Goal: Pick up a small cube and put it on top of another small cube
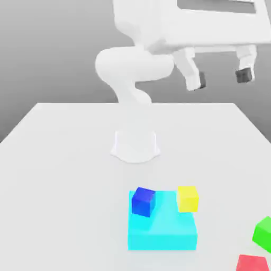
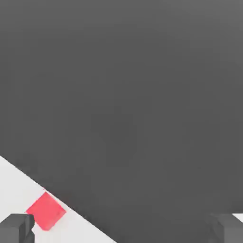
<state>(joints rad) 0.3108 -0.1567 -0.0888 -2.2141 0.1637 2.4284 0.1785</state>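
Observation:
The small red cube [image 1: 252, 263] lies on the white table at the front, on the exterior view's right, partly cut off by the frame edge. In the hand view the red cube [image 2: 46, 210] sits close to the table's edge, beside one dark fingertip [image 2: 16, 228]. My gripper [image 1: 221, 78] hangs high above the table at the back right of the exterior view, open, with nothing between its fingers. A blue cube [image 1: 143, 201] and a yellow cube [image 1: 188, 198] rest on the far part of a large flat cyan block [image 1: 163, 227].
A green cube [image 1: 263, 233] sits at the exterior view's right edge, just behind the red one. The arm's white base [image 1: 135, 145] stands mid-table behind the cyan block. Bare tabletop [image 1: 58, 174] stretches across the exterior view's left.

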